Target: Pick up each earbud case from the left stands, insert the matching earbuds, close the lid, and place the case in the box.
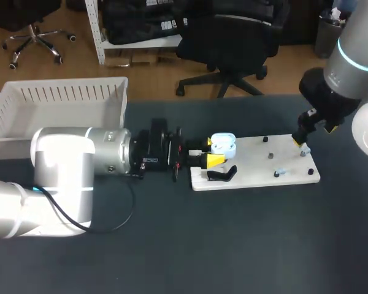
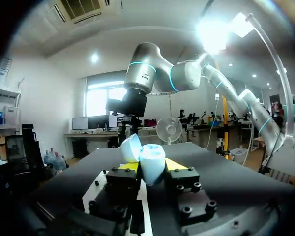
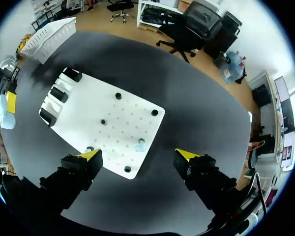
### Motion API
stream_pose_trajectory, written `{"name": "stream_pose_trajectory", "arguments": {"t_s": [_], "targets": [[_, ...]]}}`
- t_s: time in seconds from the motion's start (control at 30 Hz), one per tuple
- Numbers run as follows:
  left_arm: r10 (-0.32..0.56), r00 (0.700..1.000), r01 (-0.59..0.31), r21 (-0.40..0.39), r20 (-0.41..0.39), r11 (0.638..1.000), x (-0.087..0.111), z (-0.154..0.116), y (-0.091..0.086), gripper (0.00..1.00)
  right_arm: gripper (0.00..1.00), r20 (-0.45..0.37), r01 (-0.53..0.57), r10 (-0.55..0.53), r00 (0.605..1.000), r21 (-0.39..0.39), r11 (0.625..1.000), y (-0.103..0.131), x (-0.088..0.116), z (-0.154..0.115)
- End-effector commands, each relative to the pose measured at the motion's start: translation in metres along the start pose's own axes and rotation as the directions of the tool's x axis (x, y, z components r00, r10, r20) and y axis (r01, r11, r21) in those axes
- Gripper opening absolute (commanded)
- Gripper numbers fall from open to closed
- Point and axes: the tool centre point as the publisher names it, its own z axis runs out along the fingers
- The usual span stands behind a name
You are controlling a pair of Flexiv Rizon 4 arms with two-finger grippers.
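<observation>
My left gripper (image 1: 212, 160) is shut on a light-blue earbud case (image 1: 222, 144) with its lid up, at the left end of the white board (image 1: 257, 164). In the left wrist view the case (image 2: 152, 164) sits upright between the yellow tips of that gripper (image 2: 152, 168), lid (image 2: 132, 147) tilted back. My right gripper (image 3: 138, 155) hangs open above the board's far right corner, with a small pale-blue earbud (image 3: 140, 145) on the board below, between its fingers. A second earbud (image 1: 279, 172) lies near the board's front edge.
A white slatted box (image 1: 61, 107) stands at the back left. Black stands (image 3: 59, 93) line the board's left end, one (image 1: 222, 174) just in front of the case. Small black pegs (image 1: 271, 155) dot the board. Dark table surrounds it.
</observation>
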Motion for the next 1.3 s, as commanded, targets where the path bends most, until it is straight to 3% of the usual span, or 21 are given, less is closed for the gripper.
{"name": "stream_pose_trajectory", "arguments": {"t_s": [0.03,0.07,0.1,0.13,0.33,0.7,0.83,0.9,1.3], "targets": [[0.003,1.000,-0.003,-0.009,0.001,1.000,0.000,0.001,-0.002,0.00,0.82,-0.012,0.007,-0.007,1.000,-0.019,1.000,-0.001,0.000,0.010],[0.003,1.000,-0.003,-0.009,0.001,1.000,0.000,0.001,-0.002,0.00,0.78,-0.017,0.010,-0.010,1.000,-0.024,1.000,-0.001,0.001,0.012],[0.003,1.000,-0.003,-0.009,0.001,1.000,0.000,0.001,-0.002,0.00,0.64,-0.022,0.013,-0.013,1.000,-0.029,0.999,-0.001,0.002,0.015],[0.003,1.000,-0.003,-0.009,0.001,1.000,0.000,0.001,-0.002,0.00,0.57,-0.027,0.015,-0.016,1.000,-0.036,0.999,-0.001,0.002,0.016],[0.003,1.000,-0.003,-0.009,0.001,1.000,0.000,0.001,-0.002,0.00,0.63,-0.049,0.031,-0.033,0.998,-0.041,0.999,-0.001,0.002,0.027],[0.003,1.000,-0.003,-0.009,0.001,1.000,0.000,0.001,-0.002,0.00,0.60,-0.081,0.040,-0.042,0.996,-0.033,0.999,0.000,0.001,0.042],[0.003,1.000,-0.003,-0.009,0.001,1.000,0.000,0.001,-0.002,0.00,0.57,-0.091,0.030,-0.032,0.995,-0.017,0.999,-0.003,0.003,0.049],[0.003,1.000,-0.003,-0.009,0.001,1.000,0.000,0.001,-0.002,0.00,0.49,-0.089,0.025,-0.026,0.996,-0.014,1.000,-0.003,0.003,0.050],[0.003,1.000,-0.003,-0.009,0.001,1.000,0.000,0.001,-0.002,0.00,0.44,-0.087,0.017,-0.018,0.996,-0.009,1.000,-0.005,0.006,0.053]]}}
